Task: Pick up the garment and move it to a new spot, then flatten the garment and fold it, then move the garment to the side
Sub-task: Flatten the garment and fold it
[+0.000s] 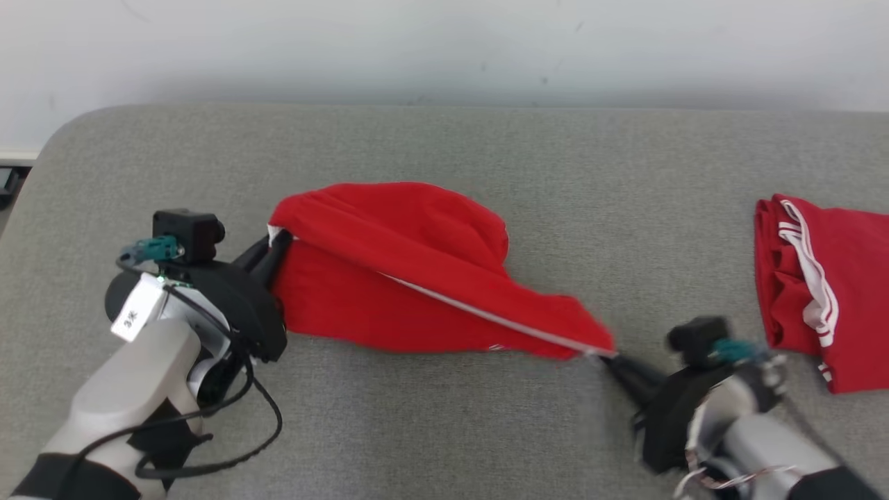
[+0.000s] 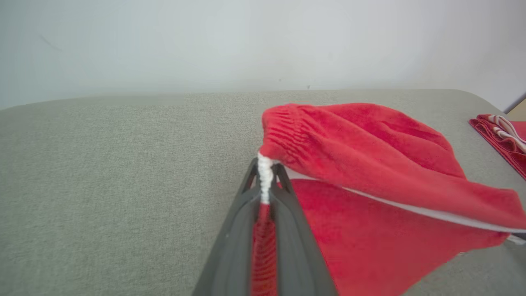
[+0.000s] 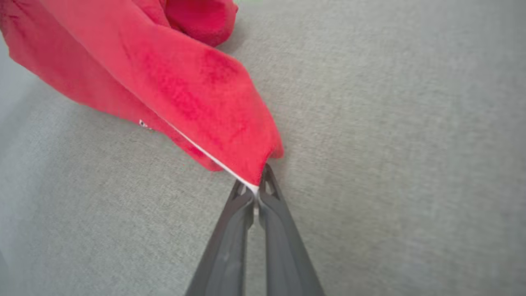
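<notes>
Grey woven surface (image 1: 444, 430); soft red garment (image 1: 389, 278) stretched between both pincers

We see the red shorts (image 1: 389, 278) mid-way across the grey padded surface (image 1: 444, 430), stretched taut left to right. Gathered elastic waistband raised at the left, hem corner drawn to a point lower right. 1 white stripe along the upper fold; the lower layer lies flat.

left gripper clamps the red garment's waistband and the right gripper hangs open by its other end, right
No: the right gripper is shut on the other end of the red garment, as the right wrist view shows. The left gripper does clamp the waistband.
</notes>
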{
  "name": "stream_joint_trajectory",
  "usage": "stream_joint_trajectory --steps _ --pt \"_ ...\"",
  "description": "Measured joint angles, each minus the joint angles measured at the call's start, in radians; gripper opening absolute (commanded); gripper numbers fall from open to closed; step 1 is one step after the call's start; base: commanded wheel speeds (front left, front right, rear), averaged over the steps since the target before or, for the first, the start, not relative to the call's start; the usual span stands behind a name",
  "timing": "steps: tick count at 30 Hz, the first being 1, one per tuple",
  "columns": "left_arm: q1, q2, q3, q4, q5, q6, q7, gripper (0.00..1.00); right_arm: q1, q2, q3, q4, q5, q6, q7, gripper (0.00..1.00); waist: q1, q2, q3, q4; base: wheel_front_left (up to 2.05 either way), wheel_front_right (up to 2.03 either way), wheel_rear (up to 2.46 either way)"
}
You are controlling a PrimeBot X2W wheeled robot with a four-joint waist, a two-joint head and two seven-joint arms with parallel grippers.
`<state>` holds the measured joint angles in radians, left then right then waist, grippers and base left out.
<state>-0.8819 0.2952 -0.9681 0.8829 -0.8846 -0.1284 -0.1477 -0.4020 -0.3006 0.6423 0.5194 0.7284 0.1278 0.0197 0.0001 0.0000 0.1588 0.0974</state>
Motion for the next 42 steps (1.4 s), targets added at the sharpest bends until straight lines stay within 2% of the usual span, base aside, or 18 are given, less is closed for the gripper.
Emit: stream_joint_trajectory --steps 5,8,18,21,25,33,37,42 --pt "0.043 0.002 -0.014 -0.025 -0.002 -0.005 -0.013 0.00 -0.038 -0.112 -0.027 -0.040 0.000 0.002 -0.022 0.00 -0.0001 0.0000 -0.011 -0.021 0.00 0.00 0.00" --pt "0.078 -0.007 -0.031 -0.086 -0.002 -0.005 -0.027 0.00 -0.042 -0.181 -0.043 -0.069 0.016 0.002 -0.030 0.00 -0.0001 0.0000 -0.022 -0.031 0.00 0.00 0.00" --pt "0.254 -0.007 -0.100 -0.256 0.013 -0.004 -0.057 0.00 0.068 -0.289 -0.112 -0.127 0.084 0.002 -0.055 0.00 -0.0001 0.0000 -0.031 -0.017 0.00 0.00 0.00" --pt "0.285 -0.004 -0.103 -0.283 0.008 -0.004 -0.059 0.00 0.112 -0.288 -0.100 -0.139 0.110 0.002 -0.045 0.00 -0.0002 0.0000 -0.035 -0.006 0.00 0.00 0.00" --pt "0.304 0.029 -0.107 -0.285 0.005 0.015 -0.059 0.00 0.112 -0.264 -0.066 -0.167 0.136 0.002 -0.007 0.00 -0.0002 0.0000 -0.036 0.000 0.00 0.00 0.00" --pt "0.301 0.036 -0.093 -0.320 0.001 0.033 -0.046 0.00 0.018 -0.252 -0.043 -0.185 0.197 0.001 0.100 0.00 -0.0002 0.0000 -0.031 0.002 0.00 0.00 0.00" --pt "0.296 0.034 -0.092 -0.333 0.001 0.040 -0.036 0.00 -0.087 -0.231 -0.027 -0.142 0.206 0.001 0.173 0.00 -0.0001 0.0000 -0.018 0.002 0.00 0.00 0.00" --pt "0.270 0.002 -0.095 -0.350 0.001 0.047 -0.020 0.00 -0.133 -0.217 0.016 -0.061 0.200 0.001 0.245 0.00 0.0000 0.0000 -0.001 0.019 0.00 0.00 0.00"
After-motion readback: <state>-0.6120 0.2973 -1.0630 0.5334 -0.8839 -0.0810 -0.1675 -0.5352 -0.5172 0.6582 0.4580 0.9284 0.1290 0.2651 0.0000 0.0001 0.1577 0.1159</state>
